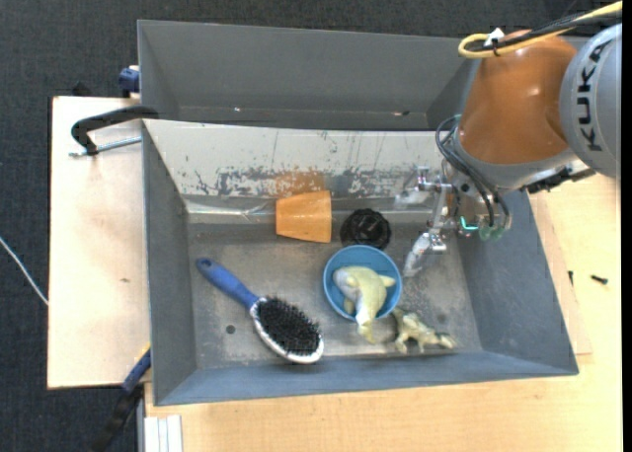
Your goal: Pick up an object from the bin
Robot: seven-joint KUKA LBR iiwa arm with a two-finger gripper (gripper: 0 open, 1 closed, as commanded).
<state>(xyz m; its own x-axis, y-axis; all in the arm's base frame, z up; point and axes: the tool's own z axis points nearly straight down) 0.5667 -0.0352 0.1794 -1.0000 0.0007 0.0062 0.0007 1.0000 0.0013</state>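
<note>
My gripper (pixel 426 216) hangs at the right of the bin, above its floor, open, with nothing between its fingers. One metal fingertip (pixel 417 251) is just off the upper right rim of a blue bowl (pixel 336 271). The other fingertip (pixel 423 186) is near the back wall. A pale yellow-green soft thing (pixel 366 295) lies in the bowl and droops over its front rim. A black round thing (pixel 365 228) sits to the left of the gripper, behind the bowl.
An orange cup (pixel 303 216) lies on its side near the back wall. A hairbrush (pixel 269 314) with a blue handle and black bristles lies front left. A small yellowish toy (pixel 422 335) rests by the front wall, right of the bowl.
</note>
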